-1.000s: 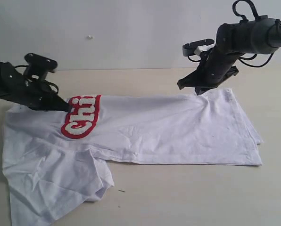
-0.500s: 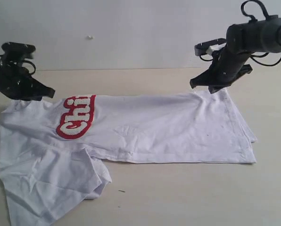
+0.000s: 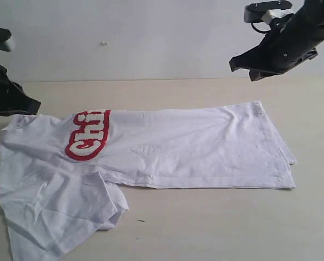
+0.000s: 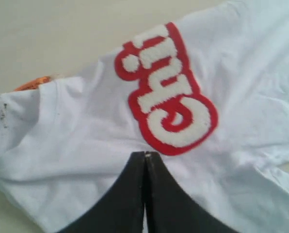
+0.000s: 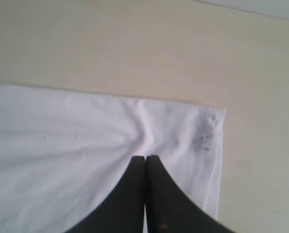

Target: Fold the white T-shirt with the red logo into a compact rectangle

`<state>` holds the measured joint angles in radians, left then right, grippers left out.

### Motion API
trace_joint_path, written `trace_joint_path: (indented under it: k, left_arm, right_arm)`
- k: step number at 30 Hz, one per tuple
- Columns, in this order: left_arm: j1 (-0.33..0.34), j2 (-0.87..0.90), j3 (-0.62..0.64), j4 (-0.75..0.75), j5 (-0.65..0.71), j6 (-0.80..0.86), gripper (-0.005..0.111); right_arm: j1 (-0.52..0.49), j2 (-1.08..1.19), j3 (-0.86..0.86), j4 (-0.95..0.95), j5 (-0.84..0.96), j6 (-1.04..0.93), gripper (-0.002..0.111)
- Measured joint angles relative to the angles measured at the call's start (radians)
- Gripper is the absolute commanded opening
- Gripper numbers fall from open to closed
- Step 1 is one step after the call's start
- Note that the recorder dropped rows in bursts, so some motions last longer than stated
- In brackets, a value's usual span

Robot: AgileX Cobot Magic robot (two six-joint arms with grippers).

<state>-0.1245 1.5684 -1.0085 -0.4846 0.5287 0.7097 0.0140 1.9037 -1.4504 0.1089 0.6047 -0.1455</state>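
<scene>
Exterior view: the white T-shirt [image 3: 194, 147] lies half-folded on the table [image 3: 216, 228], red logo [image 3: 88, 134] at left. Its near-left sleeve [image 3: 58, 212] is crumpled, so folding over it would likely trap lumps.

Left wrist view: the left gripper [image 4: 145, 155] has jaws together and empty. An orange neck tag [image 4: 33, 83] shows only here.

Right wrist view: the right gripper [image 5: 145, 158], jaws together and empty, hangs over the far-right hem corner [image 5: 210, 128].

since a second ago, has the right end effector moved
Yes. The right end effector rose up and rightward, still over the table.
</scene>
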Motion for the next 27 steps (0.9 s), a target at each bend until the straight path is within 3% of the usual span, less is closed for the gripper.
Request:
trace_joint_path:
  k: [11, 16, 19, 24, 27]
  left_arm:
    - [-0.149, -0.150, 0.191, -0.010, 0.122, 0.015, 0.000]
    - [-0.262, -0.152, 0.245, 0.006, 0.116, 0.015, 0.001]
    - [-0.343, -0.148, 0.261, 0.038, 0.090, -0.028, 0.013]
    - [-0.431, -0.080, 0.263, 0.076, 0.087, -0.082, 0.055]
    - [-0.494, -0.018, 0.263, 0.083, 0.061, -0.102, 0.057]
  right_arm:
    - [0.000, -0.157, 0.210, 0.152, -0.021, -0.093, 0.000]
    - [0.000, -0.210, 0.272, 0.177, 0.006, -0.114, 0.000]
    - [0.000, -0.220, 0.281, 0.177, 0.044, -0.121, 0.000]
    - [0.000, -0.220, 0.282, 0.179, 0.097, -0.131, 0.000]
    - [0.000, -0.220, 0.282, 0.179, 0.100, -0.131, 0.000]
